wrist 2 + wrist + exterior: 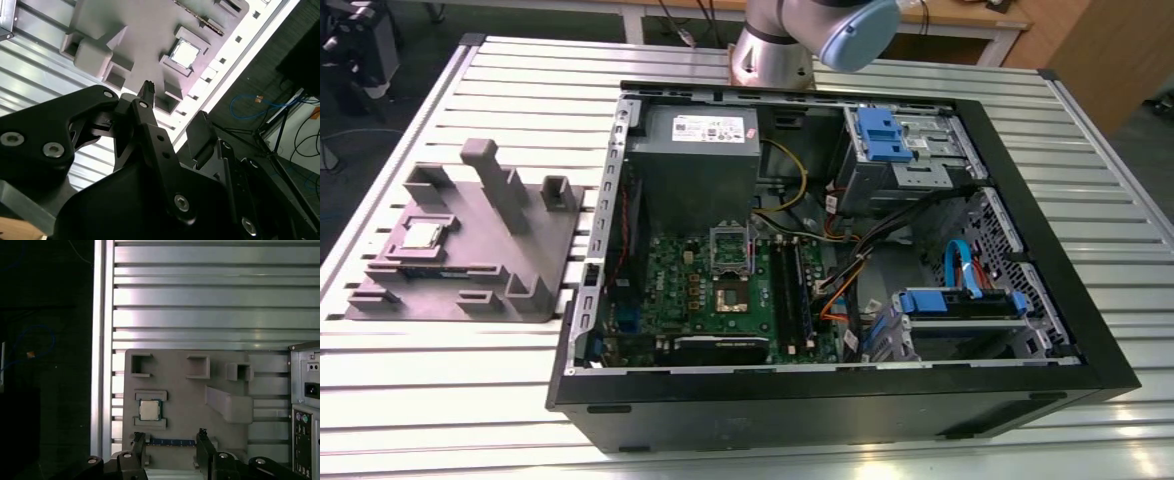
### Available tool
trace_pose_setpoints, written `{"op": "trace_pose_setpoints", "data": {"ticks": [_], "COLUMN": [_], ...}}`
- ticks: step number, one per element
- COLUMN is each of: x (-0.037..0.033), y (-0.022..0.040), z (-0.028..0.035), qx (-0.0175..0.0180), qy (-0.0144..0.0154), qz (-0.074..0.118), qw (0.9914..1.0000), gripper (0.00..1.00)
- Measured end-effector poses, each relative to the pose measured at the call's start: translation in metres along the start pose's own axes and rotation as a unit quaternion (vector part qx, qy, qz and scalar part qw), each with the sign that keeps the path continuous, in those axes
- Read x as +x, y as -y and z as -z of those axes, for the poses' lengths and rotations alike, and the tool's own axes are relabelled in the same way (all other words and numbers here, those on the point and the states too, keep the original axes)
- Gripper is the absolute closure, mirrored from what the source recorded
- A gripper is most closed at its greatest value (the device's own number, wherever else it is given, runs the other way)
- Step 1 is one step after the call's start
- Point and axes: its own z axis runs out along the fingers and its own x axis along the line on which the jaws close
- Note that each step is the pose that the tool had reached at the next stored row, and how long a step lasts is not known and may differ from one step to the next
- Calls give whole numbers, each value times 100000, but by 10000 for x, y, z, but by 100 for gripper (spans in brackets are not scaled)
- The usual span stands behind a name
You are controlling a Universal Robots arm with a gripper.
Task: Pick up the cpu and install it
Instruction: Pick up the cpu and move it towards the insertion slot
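Observation:
The cpu [424,235] is a small silvery square chip lying in a recess of the grey fixture [467,250] on the exterior view's left, outside the computer case. In both wrist views it sits in the same recess, cpu [149,410] and cpu [184,54]. My gripper [170,439] hangs well above the fixture [185,405], open, with nothing between its black fingers [139,441]. In the second wrist view the gripper [175,107] is clear of the chip. The green motherboard [720,300] lies in the case with its socket [731,295] exposed.
The open black computer case [1014,330] holds a grey power supply [700,150], blue drive cages [894,135] and orange and black cables [854,270]. A tall post rises from the fixture. A slim blue-edged strip [172,442] lies in a fixture slot. The slatted metal table [480,400] carries everything.

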Motion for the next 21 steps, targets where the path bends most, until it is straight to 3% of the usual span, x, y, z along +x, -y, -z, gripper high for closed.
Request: {"op": "trace_pose_setpoints", "data": {"ticks": [7,13,21], "x": [199,229,261], "y": [3,5,9], "z": [-28,-56,-145], "qx": [0,61,55], "qy": [-5,-8,15], "qz": [-2,207,577], "qw": [100000,100000,99998], "gripper": [47,47,47]}}
